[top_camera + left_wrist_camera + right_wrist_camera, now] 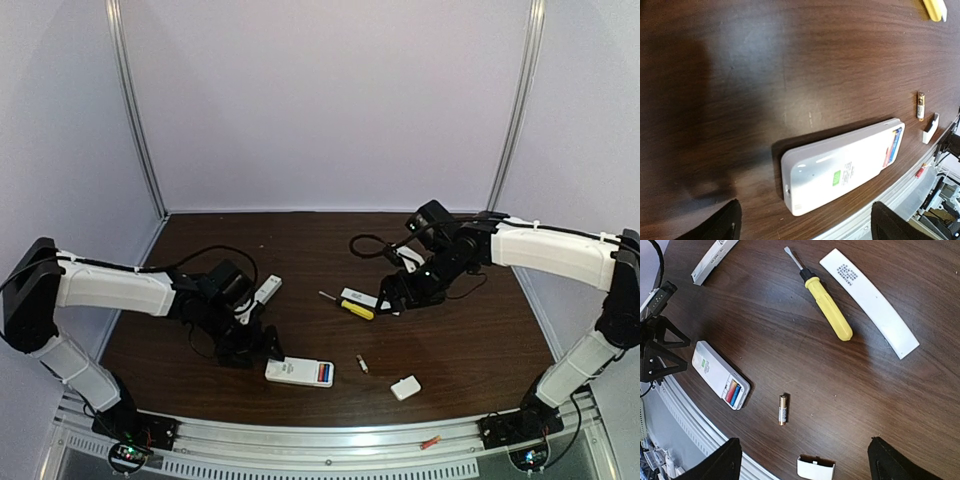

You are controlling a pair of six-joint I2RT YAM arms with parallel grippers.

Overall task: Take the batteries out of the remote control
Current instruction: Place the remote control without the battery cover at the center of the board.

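1. Two batteries (732, 391), one red-and-gold and one blue, sit side by side in the open compartment at one end of the remote (715, 371).
2. The remote lies flat, back up, near the front edge of the counter (300, 240).
3. A loose battery (782, 410) lies on the counter just off the compartment end, not touching the remote. The white cover (816, 468) lies near it, closer to the front edge.
4. The left fingers (722, 225) are spread wide on either side of the remote's closed end and grip nothing.
5. The right fingers (725, 465) are also spread and empty. They hang above the counter by the screwdriver (827, 310) and a curved white bar (867, 300), well apart from the remote.
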